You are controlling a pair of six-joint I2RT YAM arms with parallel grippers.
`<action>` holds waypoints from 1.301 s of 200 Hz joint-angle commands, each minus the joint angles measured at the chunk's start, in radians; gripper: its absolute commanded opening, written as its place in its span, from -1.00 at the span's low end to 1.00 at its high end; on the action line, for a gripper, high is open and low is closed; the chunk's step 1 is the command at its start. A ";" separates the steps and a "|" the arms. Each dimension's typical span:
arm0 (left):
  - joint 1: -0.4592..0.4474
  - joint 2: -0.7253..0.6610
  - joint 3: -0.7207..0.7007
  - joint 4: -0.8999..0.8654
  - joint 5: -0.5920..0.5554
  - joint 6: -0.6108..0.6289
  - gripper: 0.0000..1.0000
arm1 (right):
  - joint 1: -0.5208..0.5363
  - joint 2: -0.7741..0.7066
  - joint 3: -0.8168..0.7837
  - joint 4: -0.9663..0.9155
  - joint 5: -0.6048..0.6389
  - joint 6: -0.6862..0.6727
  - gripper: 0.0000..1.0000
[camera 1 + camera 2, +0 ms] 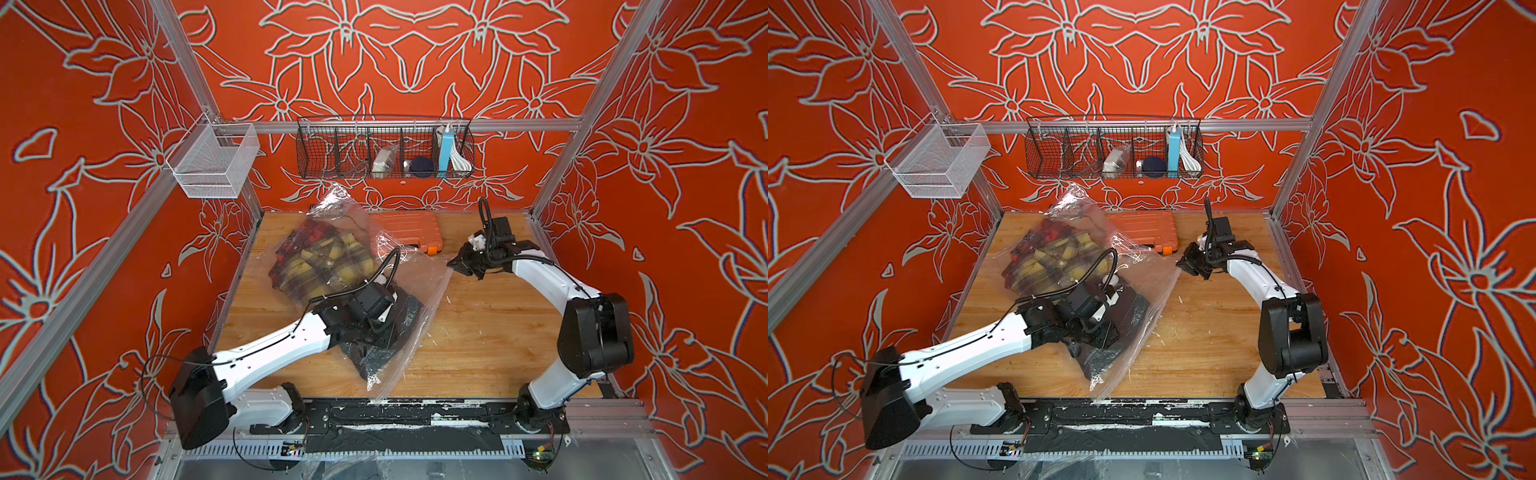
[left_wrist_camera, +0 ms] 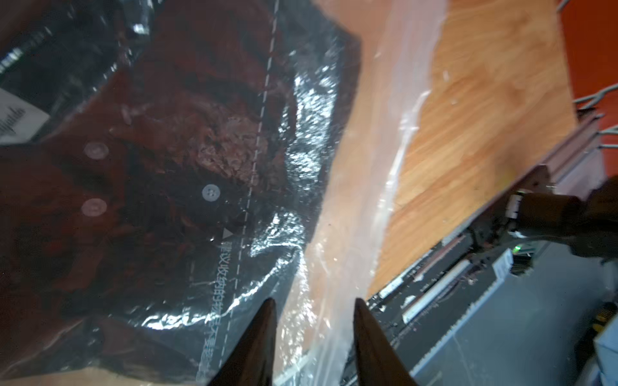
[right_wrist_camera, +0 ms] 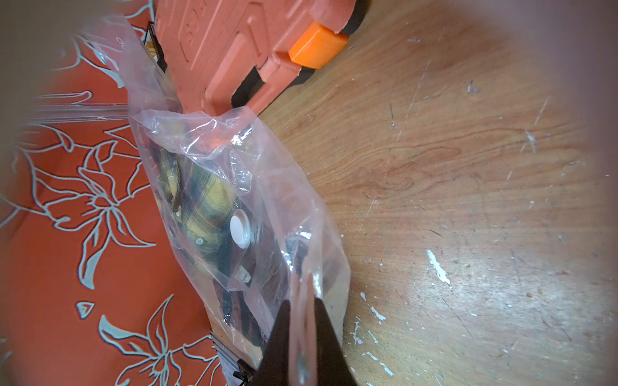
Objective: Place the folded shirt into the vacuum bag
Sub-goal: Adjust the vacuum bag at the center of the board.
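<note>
Left wrist view: the left gripper (image 2: pixel 313 334) has its jaws apart above the vacuum bag (image 2: pixel 351 200) and grips nothing. The bag runs from the table's (image 1: pixel 498 340) near edge toward its far left corner. The dark folded shirt (image 1: pixel 370 353) lies under the film at the near end, apparently inside but close to the mouth. Plaid shirts (image 1: pixel 328 266) sit deeper. Mid-table, the right gripper (image 1: pixel 456 262) is pinched on the bag's edge. Probably left to do: pushing the shirt deeper and releasing.
</note>
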State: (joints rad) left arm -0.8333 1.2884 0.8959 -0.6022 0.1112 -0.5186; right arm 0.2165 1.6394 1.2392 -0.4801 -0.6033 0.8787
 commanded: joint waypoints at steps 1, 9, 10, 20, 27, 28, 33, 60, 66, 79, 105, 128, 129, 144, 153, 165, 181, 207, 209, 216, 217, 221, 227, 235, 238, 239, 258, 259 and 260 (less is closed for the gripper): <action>0.019 0.041 -0.015 0.040 -0.090 -0.012 -0.23 | -0.005 -0.030 0.005 0.036 -0.003 0.031 -1.00; 0.017 0.047 0.008 0.011 -0.099 0.003 -0.22 | -0.006 -0.023 0.008 0.034 -0.005 0.035 -1.00; 0.017 0.047 0.012 0.007 -0.100 0.004 -0.21 | -0.007 -0.023 0.008 0.034 -0.006 0.035 -1.00; 0.006 0.034 0.044 -0.029 -0.115 0.022 -0.17 | -0.008 -0.016 0.006 0.037 -0.015 0.044 -1.00; -0.015 0.019 0.066 -0.049 -0.133 0.040 -0.10 | -0.009 -0.013 0.004 0.044 -0.017 0.052 -1.00; -0.016 0.018 0.070 -0.052 -0.135 0.042 -0.09 | -0.009 -0.013 0.004 0.045 -0.018 0.054 -1.00; -0.037 0.011 0.088 -0.068 -0.149 0.051 -0.04 | -0.009 -0.013 0.000 0.052 -0.019 0.060 -1.00; -0.159 0.036 0.171 -0.153 -0.201 0.048 0.18 | -0.008 -0.008 -0.004 0.066 -0.016 0.074 -1.00; -0.185 0.058 0.182 -0.167 -0.202 0.040 0.22 | -0.009 -0.007 -0.001 0.070 -0.016 0.078 -1.00; -0.234 0.113 0.203 -0.202 -0.226 0.025 0.34 | -0.010 -0.004 0.005 0.069 -0.016 0.079 -1.00; -0.305 0.240 0.258 -0.280 -0.310 0.008 0.43 | -0.010 -0.003 0.022 0.065 -0.015 0.083 -1.00; -0.348 0.329 0.330 -0.341 -0.397 0.005 0.46 | -0.011 0.002 0.035 0.057 -0.015 0.082 -1.00; -0.349 0.333 0.333 -0.342 -0.400 0.005 0.46 | -0.010 0.002 0.035 0.058 -0.016 0.082 -1.00; -0.363 0.379 0.368 -0.353 -0.431 0.006 0.47 | -0.009 0.005 0.037 0.063 -0.017 0.086 -1.00; -0.363 0.411 0.384 -0.362 -0.447 0.007 0.48 | -0.010 0.008 0.039 0.064 -0.018 0.088 -1.00; -0.363 0.461 0.405 -0.392 -0.491 0.001 0.44 | -0.010 0.008 0.039 0.066 -0.020 0.091 -1.00; -0.391 0.514 0.422 -0.422 -0.534 0.002 0.40 | -0.010 0.010 0.040 0.070 -0.021 0.093 -1.00; -0.408 0.533 0.420 -0.407 -0.562 0.008 0.27 | -0.010 0.014 0.046 0.071 -0.023 0.096 -1.00; -0.408 0.534 0.419 -0.405 -0.565 0.008 0.25 | -0.010 0.016 0.046 0.071 -0.023 0.097 -1.00; -0.408 0.537 0.416 -0.408 -0.576 0.008 0.18 | -0.010 0.016 0.048 0.073 -0.024 0.099 -1.00; -0.408 0.539 0.415 -0.409 -0.577 0.009 0.17 | -0.011 0.016 0.048 0.073 -0.024 0.099 -1.00; -0.408 0.540 0.413 -0.411 -0.582 0.008 0.14 | -0.010 0.016 0.048 0.075 -0.024 0.102 -1.00; -0.409 0.539 0.410 -0.413 -0.586 0.012 0.10 | -0.010 0.017 0.048 0.075 -0.024 0.104 -1.00; -0.408 0.534 0.400 -0.409 -0.590 0.013 0.02 | -0.010 0.017 0.050 0.076 -0.024 0.105 -1.00; -0.409 0.529 0.398 -0.406 -0.590 0.014 0.00 | -0.010 0.016 0.051 0.076 -0.025 0.105 -1.00; -0.409 0.529 0.396 -0.406 -0.590 0.015 -0.01 | -0.009 0.017 0.052 0.076 -0.024 0.106 -1.00; -0.408 0.497 0.376 -0.388 -0.576 0.018 -0.02 | -0.009 0.019 0.058 0.076 -0.027 0.109 -1.00; -0.408 0.495 0.375 -0.387 -0.575 0.020 -0.02 | -0.009 0.019 0.058 0.076 -0.027 0.109 -1.00; -0.409 0.493 0.374 -0.384 -0.573 0.022 -0.03 | -0.009 0.019 0.058 0.076 -0.027 0.109 -1.00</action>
State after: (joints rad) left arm -1.2407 1.8248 1.2961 -0.9695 -0.4347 -0.4953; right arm 0.2119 1.6466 1.2518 -0.4370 -0.6186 0.9627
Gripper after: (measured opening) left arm 0.497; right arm 0.106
